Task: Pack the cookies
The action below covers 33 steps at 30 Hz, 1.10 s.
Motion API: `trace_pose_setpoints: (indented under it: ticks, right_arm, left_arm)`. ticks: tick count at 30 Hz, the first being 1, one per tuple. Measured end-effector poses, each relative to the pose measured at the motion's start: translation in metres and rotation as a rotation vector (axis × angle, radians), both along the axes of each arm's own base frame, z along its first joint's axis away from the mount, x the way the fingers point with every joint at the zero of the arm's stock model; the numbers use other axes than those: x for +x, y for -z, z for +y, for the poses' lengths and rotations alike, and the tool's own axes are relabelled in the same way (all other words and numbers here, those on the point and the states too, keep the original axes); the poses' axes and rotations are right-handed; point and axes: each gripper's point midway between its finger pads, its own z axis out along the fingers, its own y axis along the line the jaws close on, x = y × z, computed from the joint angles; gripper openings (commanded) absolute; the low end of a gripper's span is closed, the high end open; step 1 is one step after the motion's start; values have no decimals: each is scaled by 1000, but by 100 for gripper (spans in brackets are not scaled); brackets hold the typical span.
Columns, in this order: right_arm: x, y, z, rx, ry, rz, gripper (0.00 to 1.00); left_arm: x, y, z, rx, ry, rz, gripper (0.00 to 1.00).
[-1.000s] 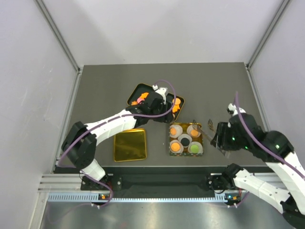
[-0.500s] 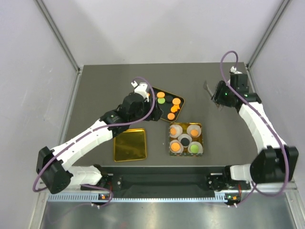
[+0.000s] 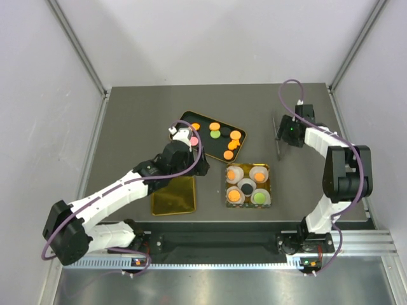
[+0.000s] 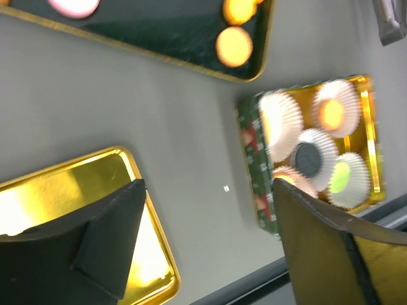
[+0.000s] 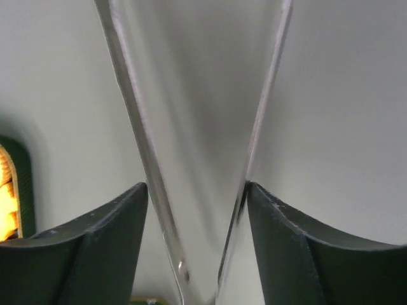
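Observation:
Orange and green cookies (image 3: 219, 135) lie in a black tray (image 3: 184, 119); a pink one (image 3: 180, 135) is at its left end. A gold box (image 3: 266, 168) holds several white paper cups with orange, black and green cookies in them. My left gripper (image 3: 193, 164) hangs open and empty between the tray and the gold lid (image 3: 173, 196); its wrist view shows the lid (image 4: 76, 184) left and the box (image 4: 251, 159) right of the gripper (image 4: 210, 235). My right gripper (image 3: 287, 132) is partly open around metal tongs (image 3: 278, 136), which run between its fingers (image 5: 141, 146).
The tray sits at the table's middle back, the box in front of it, the lid to the box's left. The right arm is folded near the right wall. Grey walls close in both sides.
My left gripper has drawn back from over the tray toward the lid. My right gripper has carried the tongs from the near right to the far right, then lowered them toward the table.

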Motion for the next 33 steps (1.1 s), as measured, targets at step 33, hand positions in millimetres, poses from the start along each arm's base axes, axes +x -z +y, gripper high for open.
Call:
trace_pose_setpoints:
  ticks: [33]
  right_arm:
    - [-94, -114, 204, 87, -494, -294, 74]
  left_arm:
    - [-17, 86, 191, 58, -748, 191, 65]
